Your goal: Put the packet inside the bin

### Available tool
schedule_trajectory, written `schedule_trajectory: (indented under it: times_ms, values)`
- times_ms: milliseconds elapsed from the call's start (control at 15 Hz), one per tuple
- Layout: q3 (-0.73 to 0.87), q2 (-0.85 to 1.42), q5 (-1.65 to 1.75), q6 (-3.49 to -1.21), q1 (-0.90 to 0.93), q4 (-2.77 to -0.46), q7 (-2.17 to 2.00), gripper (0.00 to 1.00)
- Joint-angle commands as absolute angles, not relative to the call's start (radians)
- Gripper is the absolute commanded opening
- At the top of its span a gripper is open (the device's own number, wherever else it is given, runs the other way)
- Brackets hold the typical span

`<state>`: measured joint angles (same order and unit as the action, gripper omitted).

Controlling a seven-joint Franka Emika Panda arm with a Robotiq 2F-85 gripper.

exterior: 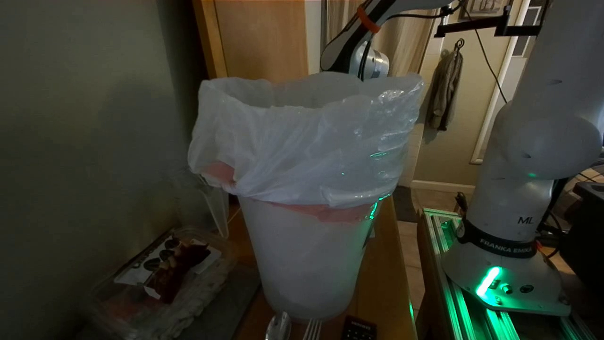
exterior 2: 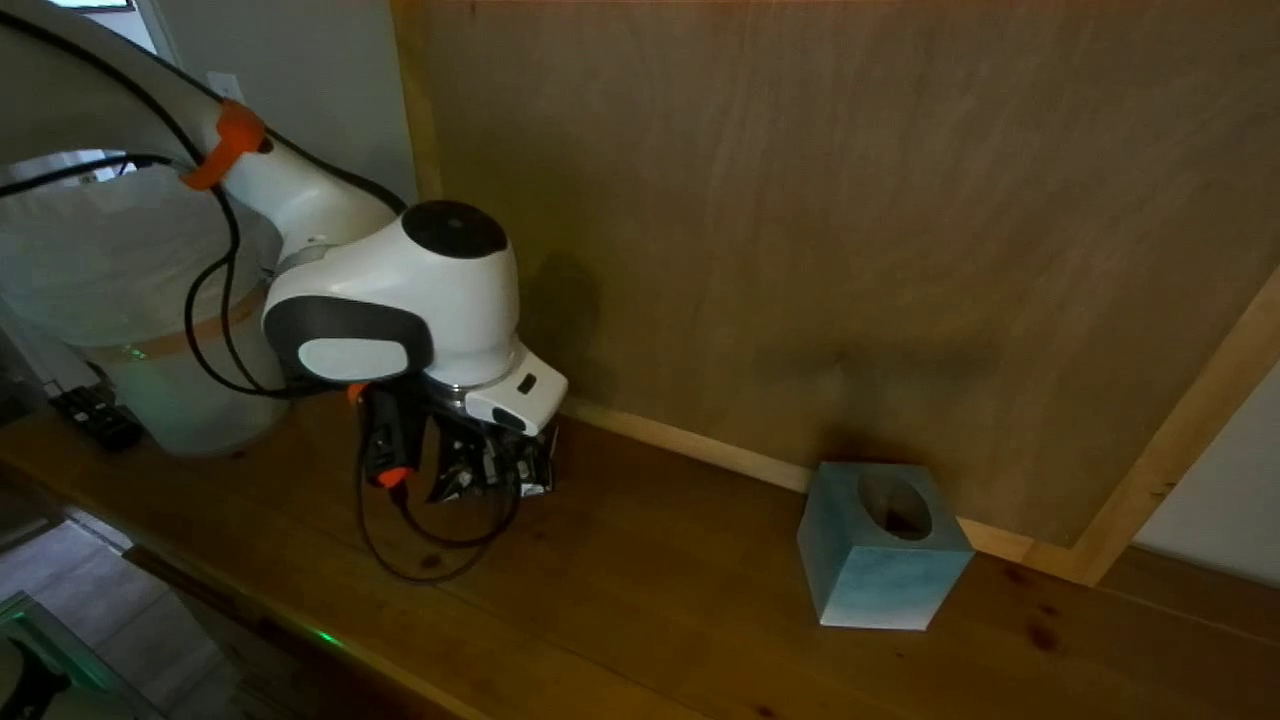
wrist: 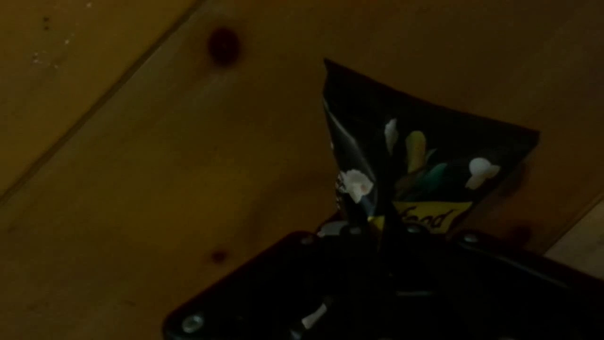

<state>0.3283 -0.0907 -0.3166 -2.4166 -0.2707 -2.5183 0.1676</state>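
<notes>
Almost together, the jaws are pinching the packet (wrist: 424,151) right of centre in the wrist view; carrying is probably starting. The next move is calling for a lift above the bin (exterior 2: 195,415), standing left in an exterior view.

Dim light; the wooden surface (exterior 2: 650,600) runs along a wooden panel (exterior 2: 750,200) (tiled floor (exterior 2: 110,600) below), a grey wall (exterior: 85,56) besides.
</notes>
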Motion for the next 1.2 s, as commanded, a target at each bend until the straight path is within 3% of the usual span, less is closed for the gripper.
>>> schedule_trajectory:
  times_ms: [0,533,1133]
  values:
    - [0.329,-0.229,-0.191,-2.33,-0.301,-2.529,0.159,0.02]
    - [0.298,-0.5,-0.031,-2.175,-0.267,-2.469,0.282,0.02]
    - [0.256,-0.671,-0.118,-2.055,-0.025,-2.386,0.479,0.02]
